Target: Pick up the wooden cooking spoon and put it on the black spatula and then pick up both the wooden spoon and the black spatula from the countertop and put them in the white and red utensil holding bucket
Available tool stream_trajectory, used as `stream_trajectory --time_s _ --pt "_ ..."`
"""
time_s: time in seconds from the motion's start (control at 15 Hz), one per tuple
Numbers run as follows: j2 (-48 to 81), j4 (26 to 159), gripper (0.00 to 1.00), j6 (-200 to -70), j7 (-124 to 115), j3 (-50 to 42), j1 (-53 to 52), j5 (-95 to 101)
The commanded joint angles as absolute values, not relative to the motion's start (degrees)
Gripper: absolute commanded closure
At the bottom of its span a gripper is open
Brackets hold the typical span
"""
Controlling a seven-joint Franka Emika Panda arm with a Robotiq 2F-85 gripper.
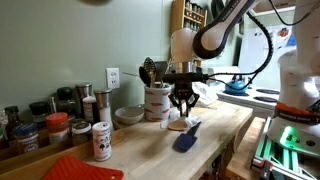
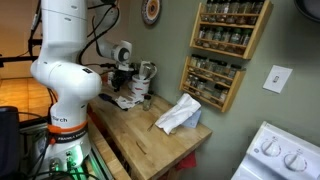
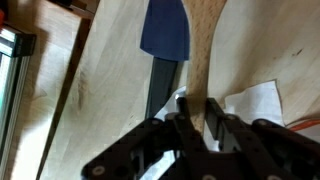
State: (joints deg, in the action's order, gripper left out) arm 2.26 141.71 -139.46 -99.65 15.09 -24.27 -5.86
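1. the gripper (image 1: 182, 108) is seen pointing down over a wooden countertop (image 1: 150, 150), its jaws drawn almost together with only a slim gap left.
2. the wooden cooking spoon (image 1: 178, 125) appears to be pinched in the jaws. its pale tan bowl is seen directly below the fingertips in an exterior view, but the grip itself is too small to be made out clearly.
3. the black spatula (image 1: 187, 138) is laid flat on the countertop, just below and beside the jaws. in the wrist view its slim handle is seen just beside the gripper (image 3: 197, 118) and its wide blade (image 3: 165, 30) farther out ahead.
4. the white and red utensil holding bucket (image 1: 157, 102) is stood upright just beside the jaws, at about their height, with dark utensils held in it.
5. a white cloth (image 3: 255, 100) is seen near the jaws, on the side away from the spatula handle.
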Motion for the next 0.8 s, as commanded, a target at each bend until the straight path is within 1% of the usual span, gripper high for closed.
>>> stream_trajectory --time_s 0.0,0.2,0.73 --pt "-2.10 148.49 0.94 -142.18 -96.98 16.86 -22.30 -10.39" --pt "-4.49 151.48 0.94 -142.06 -101.46 17.03 -21.47 -6.54" --pt "-2.96 154.77 0.94 -146.43 -100.61 18.80 -21.26 -10.22"
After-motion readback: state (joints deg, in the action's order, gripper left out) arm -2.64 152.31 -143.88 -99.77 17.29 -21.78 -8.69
